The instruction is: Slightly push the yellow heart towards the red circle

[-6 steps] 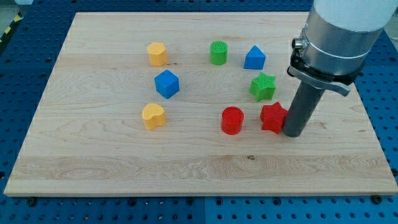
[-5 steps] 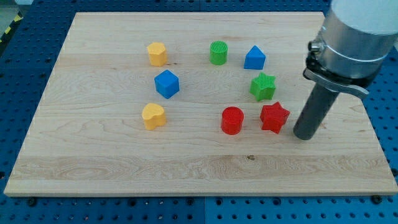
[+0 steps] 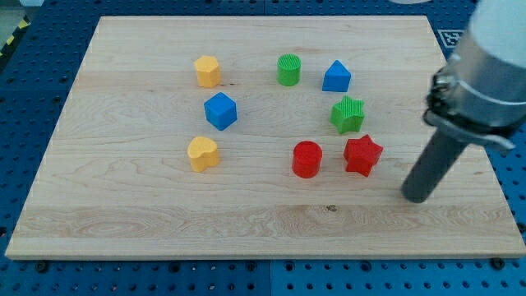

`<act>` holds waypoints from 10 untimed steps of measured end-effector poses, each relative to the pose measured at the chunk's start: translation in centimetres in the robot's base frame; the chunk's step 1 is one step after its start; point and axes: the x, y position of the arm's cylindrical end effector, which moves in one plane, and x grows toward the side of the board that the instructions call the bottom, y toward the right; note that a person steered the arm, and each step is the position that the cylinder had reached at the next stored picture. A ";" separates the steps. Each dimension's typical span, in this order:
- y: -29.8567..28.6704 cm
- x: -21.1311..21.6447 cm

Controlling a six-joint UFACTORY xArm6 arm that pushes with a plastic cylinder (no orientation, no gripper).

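Observation:
The yellow heart (image 3: 201, 153) lies on the wooden board (image 3: 131, 222) at the view's left of centre. The red circle (image 3: 306, 159) stands to its right, with a gap between them. My tip (image 3: 417, 197) rests on the board at the view's right, to the lower right of the red star (image 3: 362, 155) and apart from it. It is far from the yellow heart, with the red circle and the red star between them.
A yellow hexagon-like block (image 3: 208, 71), a blue cube (image 3: 220, 111), a green cylinder (image 3: 288, 70), a blue triangular block (image 3: 335, 76) and a green star (image 3: 348, 114) sit in the upper half. The board's right edge is close to my tip.
My tip has moved right and down, away from the red star that it stood against. No block has moved.

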 end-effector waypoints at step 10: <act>-25.0 -6.6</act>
